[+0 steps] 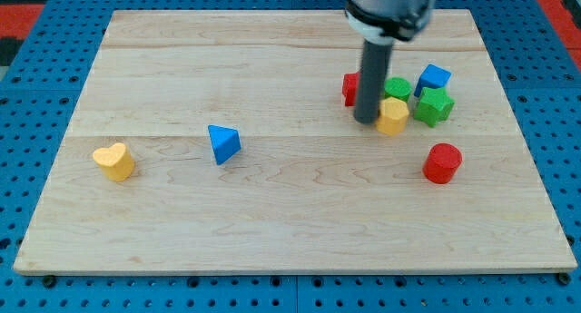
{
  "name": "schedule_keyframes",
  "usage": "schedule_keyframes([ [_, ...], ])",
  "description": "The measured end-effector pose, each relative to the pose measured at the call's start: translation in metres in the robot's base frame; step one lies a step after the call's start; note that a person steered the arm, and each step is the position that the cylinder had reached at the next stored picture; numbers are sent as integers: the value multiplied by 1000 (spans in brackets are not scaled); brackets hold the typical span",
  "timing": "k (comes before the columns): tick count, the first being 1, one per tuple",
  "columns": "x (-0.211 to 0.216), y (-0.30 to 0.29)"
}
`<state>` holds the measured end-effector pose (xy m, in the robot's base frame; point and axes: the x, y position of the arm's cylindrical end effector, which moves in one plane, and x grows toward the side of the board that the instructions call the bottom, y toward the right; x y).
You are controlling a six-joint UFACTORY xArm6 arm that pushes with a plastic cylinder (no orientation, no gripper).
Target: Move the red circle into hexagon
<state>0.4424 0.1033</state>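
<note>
The red circle (442,162) is a short red cylinder lying alone on the wooden board at the view's right. The yellow hexagon (393,116) lies up and to the left of it, in a cluster. My tip (366,121) stands on the board just left of the yellow hexagon, touching or nearly touching it. The rod hides part of a red block (349,88) behind it. The tip is well apart from the red circle.
A green round block (398,87), a blue cube (434,78) and a green star (434,106) crowd around the hexagon. A blue triangle (222,142) and a yellow heart (114,161) lie at the view's left. The board's edge (290,272) runs along the bottom.
</note>
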Motion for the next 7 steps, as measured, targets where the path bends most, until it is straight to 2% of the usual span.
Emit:
schedule_keyframes([
  [1, 79, 13],
  [2, 114, -14],
  [3, 127, 20],
  [4, 109, 81],
  [5, 86, 48],
  [6, 59, 46],
  [7, 65, 73],
])
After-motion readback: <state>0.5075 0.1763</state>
